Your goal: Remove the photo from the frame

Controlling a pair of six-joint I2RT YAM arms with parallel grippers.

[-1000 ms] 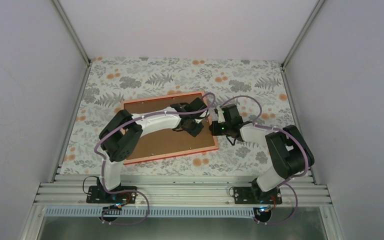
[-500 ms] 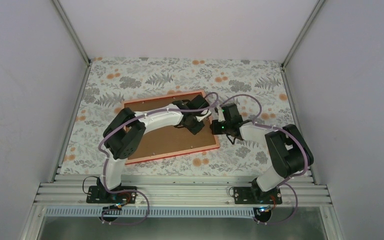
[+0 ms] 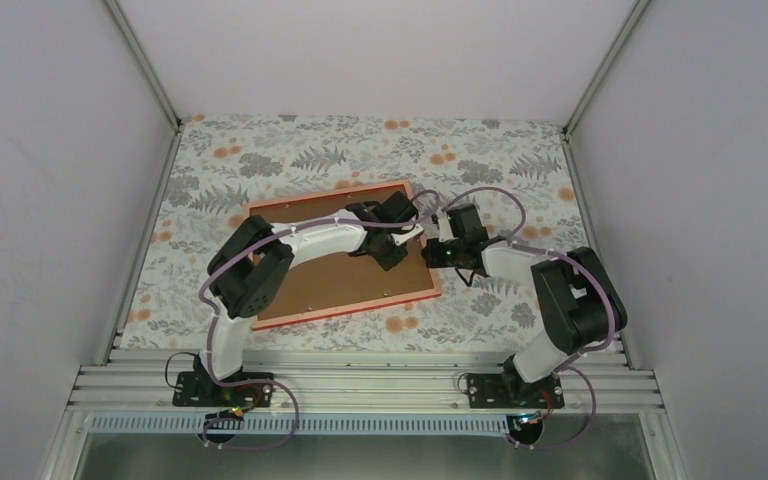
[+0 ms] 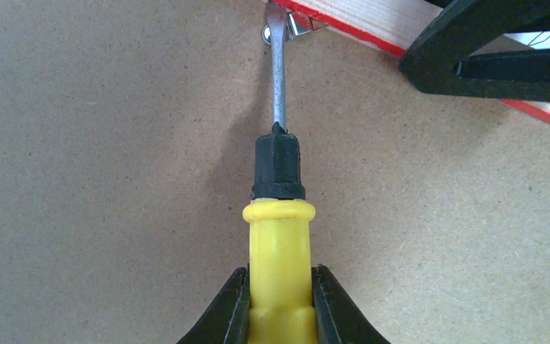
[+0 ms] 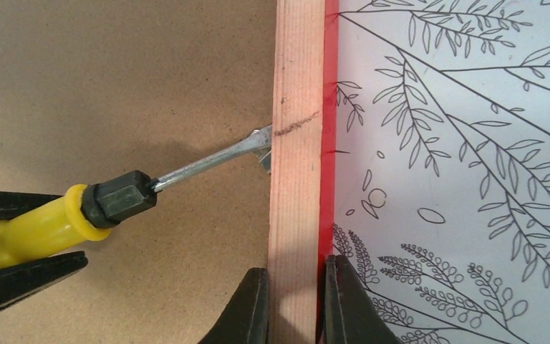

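**Screwdriver tip at a clip on the back of the frame**

From the overhead camera I see the frame (image 3: pixel 345 285) lying face down on the flowered bench (image 3: pixel 290 150). Its brown back is up, with a thin red rim around it. The left arm (image 3: pixel 310 238) and the right arm (image 3: pixel 505 262) both reach over it. They meet at the frame's right edge, about halfway along.

The left tool (image 4: pixel 279 276) is clenched on the yellow handle of a screwdriver (image 4: pixel 278 172). On its wrist camera the handle sits between the two black fingers, followed by a black collar. The bare metal shaft then runs across the back board (image 4: pixel 100 179) to the frame's rim. The flat tip touches a small metal clip (image 4: pixel 286 25) fixed where the board meets the rim. I cannot tell whether the tip is under the clip or only against it.

The right tool (image 5: pixel 297 276) is grasping the frame's rim itself. One finger lies on the board side of the pale wooden strip (image 5: pixel 297 107) and the other on its outer, red-painted side. The strip fills the gap between them. On this camera the screwdriver comes in from the board side at a slant. Its tip is at the clip just inside the strip, near the right tool's fingers. Outside the frame's red edge the bench's leaf pattern shows.
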